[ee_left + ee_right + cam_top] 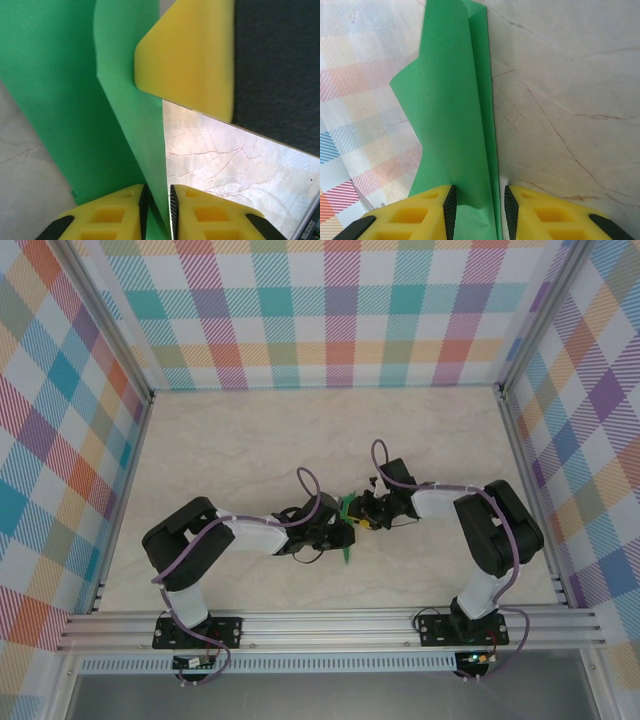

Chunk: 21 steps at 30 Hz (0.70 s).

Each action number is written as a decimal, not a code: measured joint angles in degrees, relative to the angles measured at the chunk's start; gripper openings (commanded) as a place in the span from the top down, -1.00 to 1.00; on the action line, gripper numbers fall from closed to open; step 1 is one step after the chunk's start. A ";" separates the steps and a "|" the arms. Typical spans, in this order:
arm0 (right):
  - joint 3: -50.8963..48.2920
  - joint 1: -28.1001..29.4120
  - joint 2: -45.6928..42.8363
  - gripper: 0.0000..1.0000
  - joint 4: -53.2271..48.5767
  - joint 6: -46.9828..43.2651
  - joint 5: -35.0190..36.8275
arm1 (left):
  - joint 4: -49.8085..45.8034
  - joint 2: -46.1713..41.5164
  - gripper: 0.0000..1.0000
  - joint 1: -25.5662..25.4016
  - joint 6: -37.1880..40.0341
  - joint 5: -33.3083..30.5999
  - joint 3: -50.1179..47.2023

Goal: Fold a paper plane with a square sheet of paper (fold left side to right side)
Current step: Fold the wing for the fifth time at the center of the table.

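The paper plane [455, 125] stands on edge over the worktop [560, 100], threaded between 2 pairs of fingers: left fingers [110, 215] narrowly parted around it, right fingers [420, 215] wider, neither clamping.

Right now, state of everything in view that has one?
green paper sheet: folded in layers, not flat on the table, between both end effectors
left end effector: jaws slightly apart, paper edge between them
right end effector: jaws open, straddling the paper, gap on one side
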 measured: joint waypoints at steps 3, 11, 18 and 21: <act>0.11 0.00 0.04 0.32 -0.31 -0.02 0.11 | -0.17 -0.76 0.47 0.02 0.00 0.00 -0.15; 0.42 0.04 0.13 0.33 -0.81 -0.11 0.24 | -0.20 -3.63 0.25 0.11 0.00 -0.02 -0.55; 0.42 0.04 0.15 0.34 -0.90 -0.24 0.33 | -1.73 -7.91 0.06 1.01 0.22 -0.55 -2.05; 0.42 0.04 0.15 0.34 -0.90 -0.24 0.33 | -3.17 -11.93 -0.01 2.78 0.39 -0.96 -3.65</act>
